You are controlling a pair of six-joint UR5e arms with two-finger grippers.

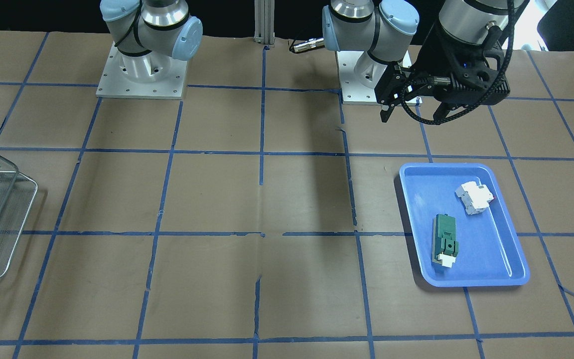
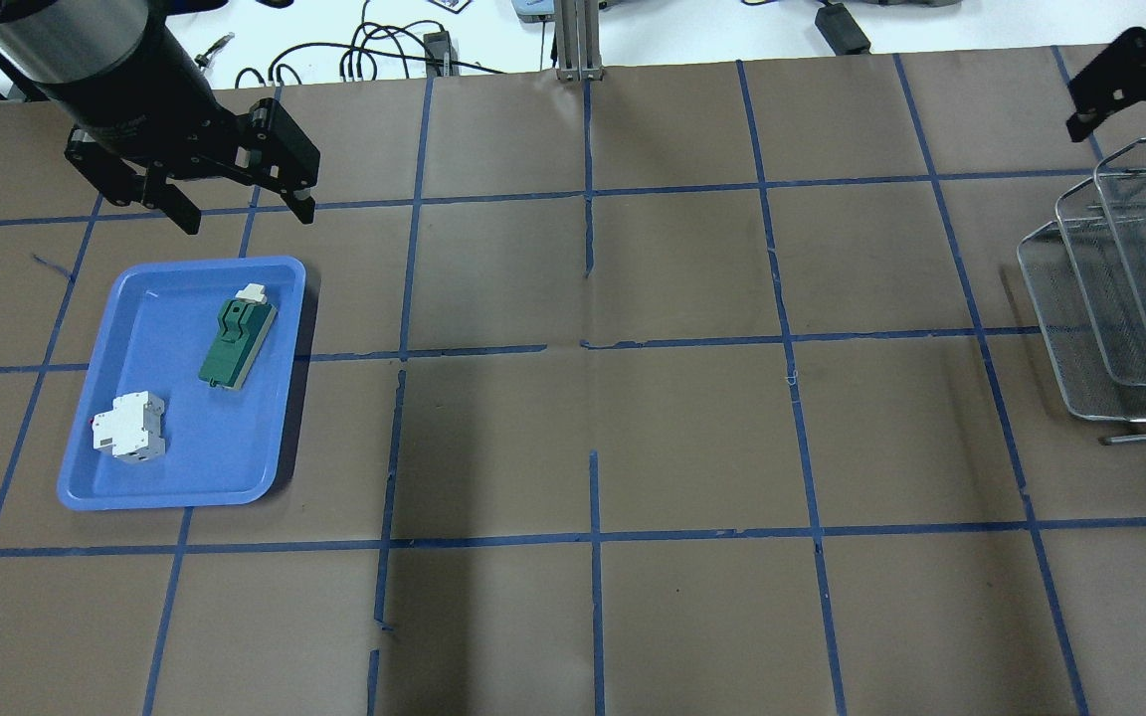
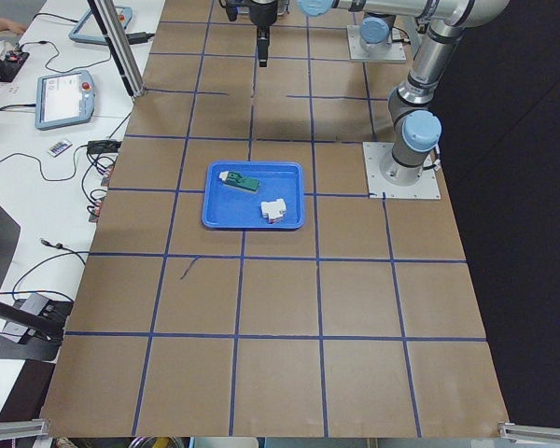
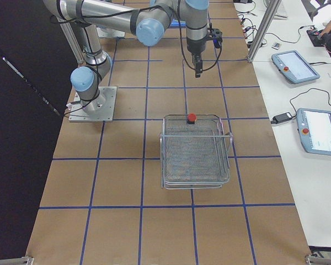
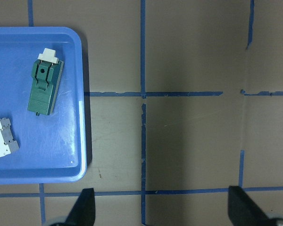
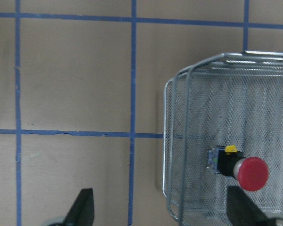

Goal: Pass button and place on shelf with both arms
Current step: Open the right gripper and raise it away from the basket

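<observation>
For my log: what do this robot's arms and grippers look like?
The left arm and right arm are silver-grey metal tubes with rounded light-blue joint caps. The left gripper and right gripper are black and two-fingered; a black braided cable loops by the left wrist.

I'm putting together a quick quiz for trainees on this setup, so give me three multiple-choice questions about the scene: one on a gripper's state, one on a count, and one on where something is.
1. The left gripper is: A) open and empty; B) shut and empty; C) shut on something.
2. How many things lie in the blue tray? A) one; B) three; C) two.
3. Where is the button? A) in the blue tray; B) on the mesh of the shelf; C) in the left gripper.

Answers:
1 A: its fingers stand wide apart with nothing between them.
2 C: only the green block and the white breaker lie in it.
3 B: the right wrist view shows it standing upright on the wire mesh.
</observation>
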